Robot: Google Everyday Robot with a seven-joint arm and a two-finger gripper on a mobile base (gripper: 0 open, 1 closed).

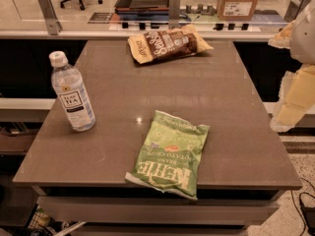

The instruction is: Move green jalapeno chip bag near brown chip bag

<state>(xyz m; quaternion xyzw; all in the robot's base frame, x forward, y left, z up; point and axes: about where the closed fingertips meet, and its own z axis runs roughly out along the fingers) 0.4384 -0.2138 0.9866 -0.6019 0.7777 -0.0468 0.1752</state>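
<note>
The grey-brown table [221,97] stretched away to the left of the gripper [289,104], which hung just off the table's right edge; it was spread fully open. The green jalapeno chip bag [170,154] lay flat below and left of the gripper, at the table's near edge. The brown chip bag [167,43] lay above and left of it, at the far edge, well apart from the green bag. A water bottle [73,93] stood upright, farthest left of the gripper.
</note>
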